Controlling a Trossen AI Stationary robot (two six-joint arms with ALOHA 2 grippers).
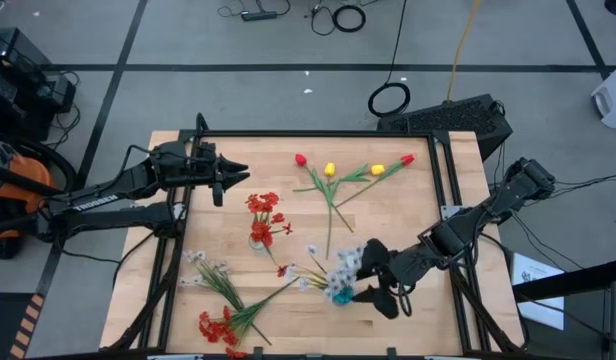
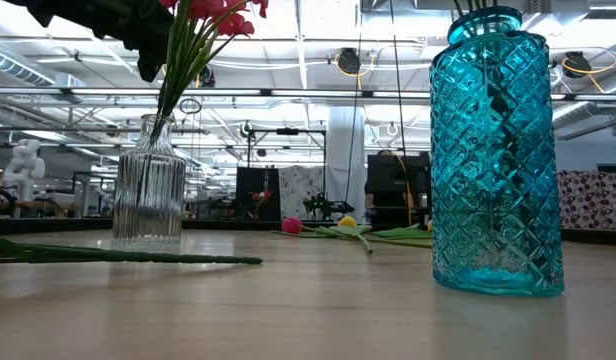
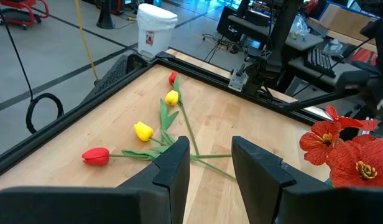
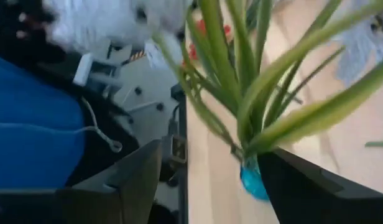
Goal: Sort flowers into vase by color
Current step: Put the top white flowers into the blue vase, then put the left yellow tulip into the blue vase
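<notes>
right gripper (image 1: pixel 373 280) at 5 o'clock, jaws released beside white sprays (image 1: pixel 340 268) in blue vase (image 2: pixel 496 150). left gripper (image 1: pixel 226 178) at 10, jaws apart, empty. tulips (image 1: pixel 353 172) at 1: prob. light, floppy; pinch mid-stalk.

tulips (image 1: pixel 353 175) — table (image 1: pixel 458 200) rear; sprays (image 1: pixel 223 305) — front-left; vases (image 1: pixel 260 235) — centre

Beside the right gripper (image 1: pixel 377 283), white blossoms (image 4: pixel 117 22) blur; the blue vase's flowers are cut off.
</notes>
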